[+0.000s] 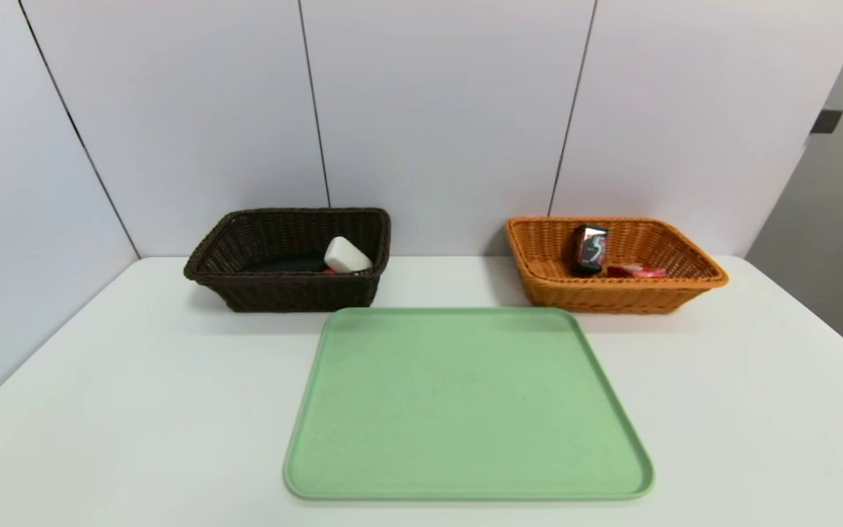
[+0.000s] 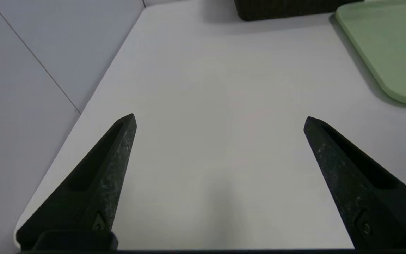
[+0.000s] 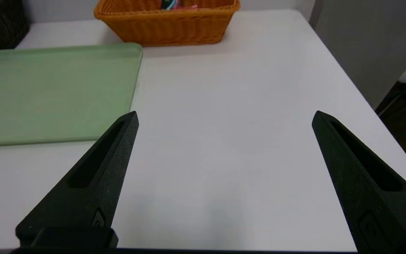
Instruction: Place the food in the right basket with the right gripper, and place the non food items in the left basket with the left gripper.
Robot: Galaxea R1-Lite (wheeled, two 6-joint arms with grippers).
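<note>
Head view: a white table is seen against a pale panelled wall. The dark brown left basket sits left of centre in the frame, at the back of the table. Inside it a white rounded block is seen leaning at the right end, over a flat black pouch on the floor; a sliver of red shows just below the block, too small to identify. The orange right basket sits right of centre. In it a dark, glossy packet stands upright near the middle, with a red package lying just to its right. A green tray lies in the lower centre, in front of both baskets and between them, bare. Neither arm is seen in this view.

Left wrist view: the left gripper is held above bare table, jaws spread wide, nothing between them. A tray corner is seen at upper right, the dark basket's base at the top edge.

Right wrist view: the right gripper is likewise spread wide and empty over bare table. The tray is seen at upper left, the orange basket at the top.
</note>
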